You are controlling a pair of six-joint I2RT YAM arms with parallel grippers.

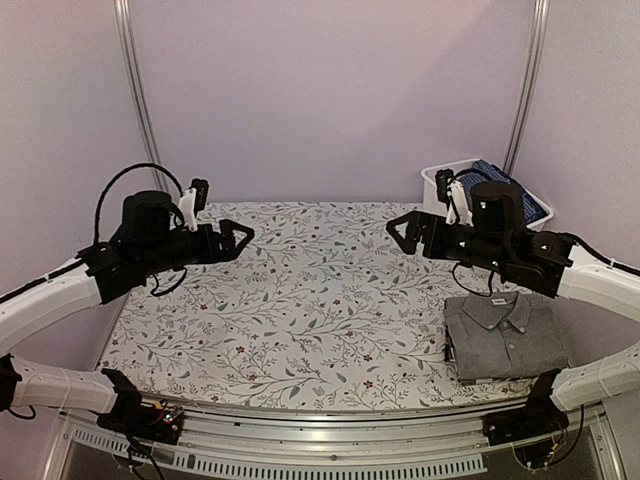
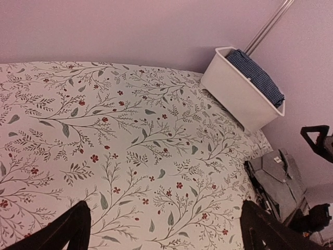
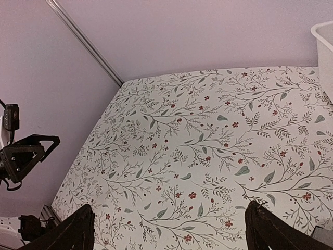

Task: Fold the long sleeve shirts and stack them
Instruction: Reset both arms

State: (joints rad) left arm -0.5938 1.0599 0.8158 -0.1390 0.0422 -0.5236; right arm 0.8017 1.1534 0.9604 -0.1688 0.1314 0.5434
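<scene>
Near-right, the grey shirt (image 1: 505, 335) sits folded; left tool (image 1: 235, 240) and right tool (image 1: 405, 232) hang spread and empty; checked cloth (image 2: 257, 78) apparently waits in the bin (image 2: 234, 96).

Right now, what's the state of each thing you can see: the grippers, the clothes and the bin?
Left gripper: open, holding nothing, above the table.
Right gripper: open, holding nothing.
Grey shirt: folded, collar up, lying flat at the table's near right edge.
White bin: upright at the far right corner.
Dark checked cloth: inside the bin, not laid out.
</scene>
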